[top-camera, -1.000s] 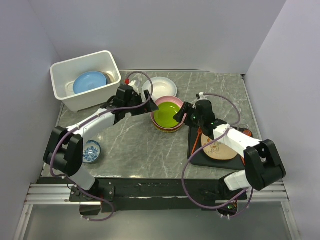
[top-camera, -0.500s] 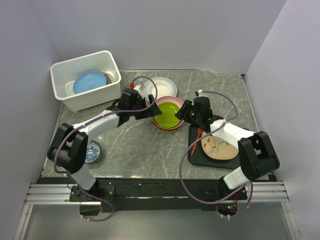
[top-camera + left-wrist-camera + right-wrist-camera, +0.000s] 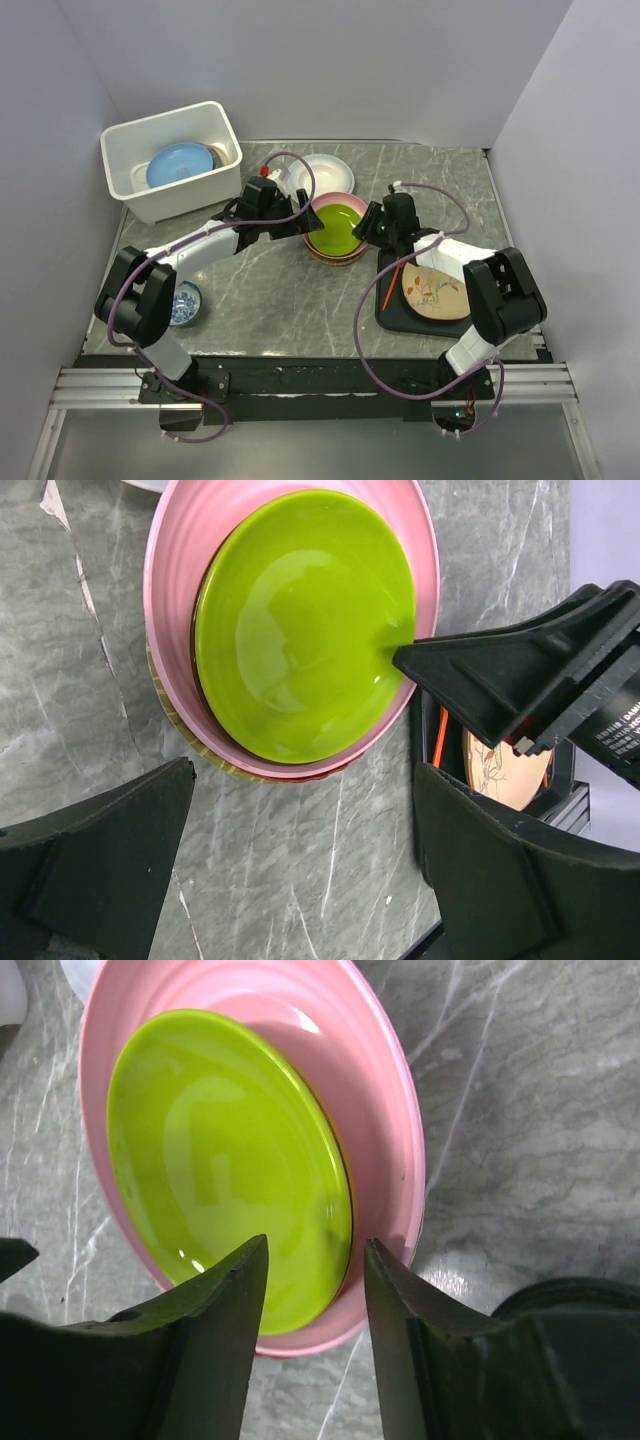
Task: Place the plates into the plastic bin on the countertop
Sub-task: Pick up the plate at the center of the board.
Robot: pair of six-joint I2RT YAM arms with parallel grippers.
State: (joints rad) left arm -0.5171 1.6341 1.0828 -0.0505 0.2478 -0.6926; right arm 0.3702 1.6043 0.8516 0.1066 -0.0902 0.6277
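Note:
A green plate point(image 3: 333, 227) lies in a pink plate point(image 3: 345, 204) on top of a short stack; a woven yellow plate point(image 3: 185, 742) shows at the bottom. My right gripper point(image 3: 362, 232) is open, its jaws either side of the green plate's point(image 3: 225, 1160) right rim; in the right wrist view it point(image 3: 312, 1295) has not closed. My left gripper point(image 3: 303, 220) is open at the stack's left side, and in the left wrist view it point(image 3: 300, 880) is over bare countertop point(image 3: 300, 870). The white plastic bin point(image 3: 182, 207) holds a light blue plate point(image 3: 180, 164). A white plate point(image 3: 325, 172) lies behind the stack.
A flat black tray point(image 3: 392, 312) at the right holds a cream plate with a twig drawing point(image 3: 436, 292) and an orange stick point(image 3: 392, 281). A small blue-and-white bowl point(image 3: 183, 302) sits at the near left. Walls enclose the countertop point(image 3: 280, 290) on three sides.
My left gripper has hardly moved. My right gripper has come down at the green plate's rim.

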